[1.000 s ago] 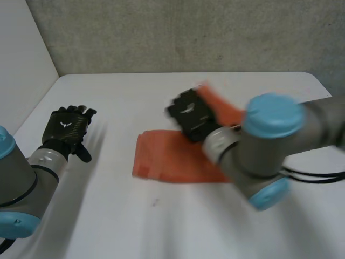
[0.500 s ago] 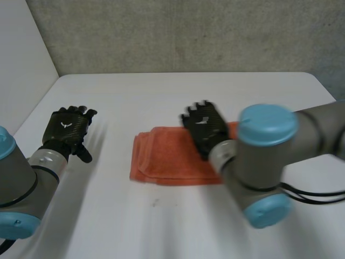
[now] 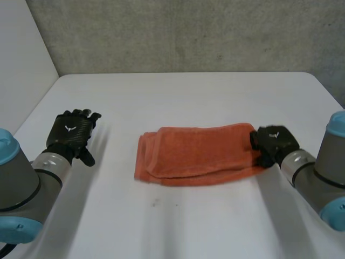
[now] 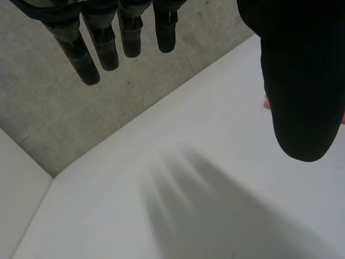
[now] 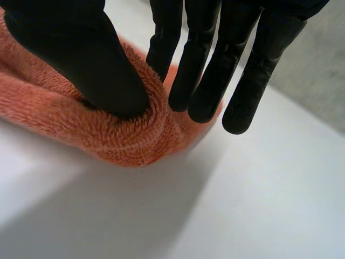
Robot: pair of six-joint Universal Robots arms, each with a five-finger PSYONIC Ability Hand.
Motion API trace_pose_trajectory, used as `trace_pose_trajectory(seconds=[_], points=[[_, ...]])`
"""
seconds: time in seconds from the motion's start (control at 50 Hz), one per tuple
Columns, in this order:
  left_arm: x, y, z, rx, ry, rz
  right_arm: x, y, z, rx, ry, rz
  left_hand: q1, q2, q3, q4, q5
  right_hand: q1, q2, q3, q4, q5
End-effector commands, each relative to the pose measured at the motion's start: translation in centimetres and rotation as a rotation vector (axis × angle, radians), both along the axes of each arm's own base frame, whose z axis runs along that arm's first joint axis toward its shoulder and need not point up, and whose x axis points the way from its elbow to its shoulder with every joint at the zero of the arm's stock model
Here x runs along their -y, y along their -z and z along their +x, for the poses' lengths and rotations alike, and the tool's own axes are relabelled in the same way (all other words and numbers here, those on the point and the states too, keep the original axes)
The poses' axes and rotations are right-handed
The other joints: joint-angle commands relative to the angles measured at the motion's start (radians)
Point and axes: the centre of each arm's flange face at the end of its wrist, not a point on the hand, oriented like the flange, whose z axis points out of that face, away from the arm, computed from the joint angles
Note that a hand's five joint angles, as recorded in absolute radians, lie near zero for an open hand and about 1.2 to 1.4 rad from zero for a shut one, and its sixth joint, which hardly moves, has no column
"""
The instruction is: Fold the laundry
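An orange towel (image 3: 194, 154) lies folded into a long strip across the middle of the white table (image 3: 188, 91). My right hand (image 3: 275, 143) is at the towel's right end. In the right wrist view its thumb (image 5: 81, 59) presses into the towel's rolled edge (image 5: 64, 124), and the fingers (image 5: 199, 81) come down on the far side, pinching the cloth. My left hand (image 3: 70, 135) hovers over the table's left part, well apart from the towel. In its own view the left fingers (image 4: 108, 43) are straight and hold nothing.
A grey wall (image 3: 188, 32) runs behind the table and a white panel (image 3: 21, 54) stands at the left. Bare tabletop lies in front of the towel and between it and my left hand.
My right hand has drawn back from over the towel's middle to its right end. The lifted flap now lies flat. My left hand has barely shifted.
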Motion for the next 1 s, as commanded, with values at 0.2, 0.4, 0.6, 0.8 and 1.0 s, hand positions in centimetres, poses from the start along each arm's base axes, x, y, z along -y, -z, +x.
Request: trace_pose_trajectory(seconds=[0.2, 0.4, 0.6, 0.8, 1.0], points=[[-0.1, -0.3, -0.1, -0.001, 0.003, -0.004, -8.1, -3.5, 16.9, -0.014, -0.517, -0.162, -0.026, -0.028, -0.042, -0.030, -0.049, 0.461, 0.223, 0.215, 0.205, 0.243], [-0.7, -2.4, -1.0, -0.027, 0.033, -0.049, -11.2, -0.5, 19.6, -0.082, -0.604, -0.137, -0.026, -0.028, -0.042, -0.030, -0.049, -0.296, -0.534, -0.543, -0.552, -0.515], [-2.0, -6.6, -6.2, -0.228, 0.180, -0.091, -7.0, -5.9, 16.1, 0.177, -0.269, -0.106, 0.016, 0.014, 0.000, 0.012, -0.007, -0.741, -0.979, -0.988, -0.997, -0.960], [-3.2, -4.1, -12.9, -0.337, 0.313, 0.143, -4.2, -3.9, 13.5, 0.281, -0.165, 0.065, 0.033, 0.031, 0.018, 0.030, 0.011, -0.747, -0.985, -0.994, -1.003, -0.966], [-2.0, 2.9, -12.1, -0.202, 0.133, 0.326, -2.4, -0.3, 12.6, 0.208, -0.112, 0.179, 0.027, 0.025, 0.012, 0.024, 0.005, -0.761, -0.999, -1.007, -1.016, -0.979]])
